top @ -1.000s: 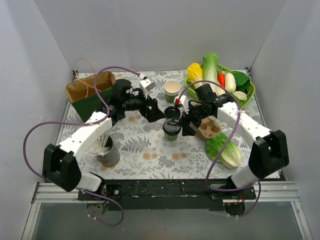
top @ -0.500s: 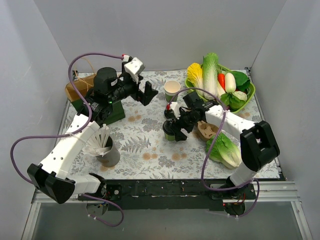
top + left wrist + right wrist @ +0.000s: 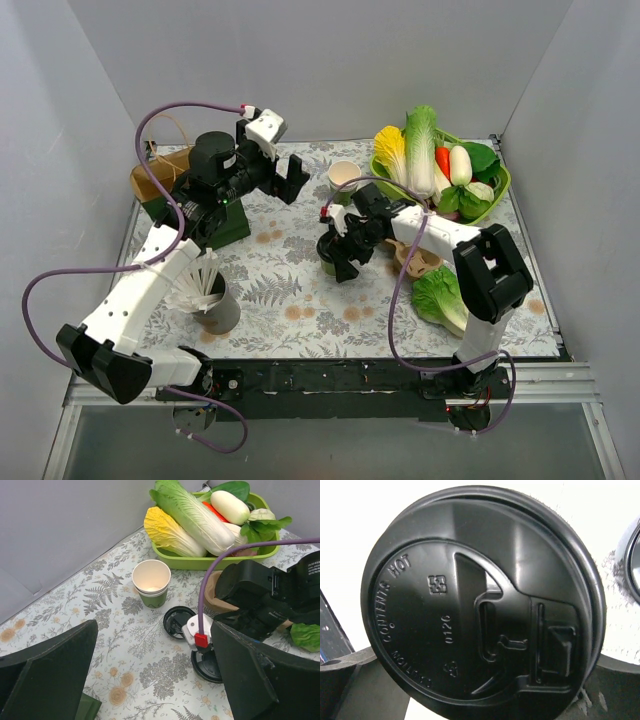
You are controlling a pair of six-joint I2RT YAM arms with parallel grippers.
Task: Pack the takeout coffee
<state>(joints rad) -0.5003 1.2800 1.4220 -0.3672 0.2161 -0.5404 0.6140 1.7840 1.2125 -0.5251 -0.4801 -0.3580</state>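
The takeout coffee is a small cream-over-green cup with a black lid [image 3: 480, 600] on it, and it stands mid-table [image 3: 328, 266]. My right gripper [image 3: 337, 252] is down over it. In the right wrist view the lid fills the frame, and the fingers [image 3: 350, 690] run under its rim on both sides of the cup. The lid also shows in the left wrist view [image 3: 206, 666]. My left gripper [image 3: 290, 180] is open and empty, held high behind and left of the cup; in its own view [image 3: 155, 680] the jaws stand wide apart.
A second, open paper cup [image 3: 344, 178] and a loose black lid [image 3: 180, 621] sit behind. The brown pulp tray [image 3: 420, 262] and a cabbage [image 3: 445, 300] lie to the right. A green vegetable basket [image 3: 497, 190] is at the back right. A grey cup of sticks [image 3: 215, 305] and a paper bag [image 3: 175, 185] are on the left.
My left arm rose and pulled back to the left, away from the lidded cup. My right gripper moved left and down onto the cup, which shifted slightly left.
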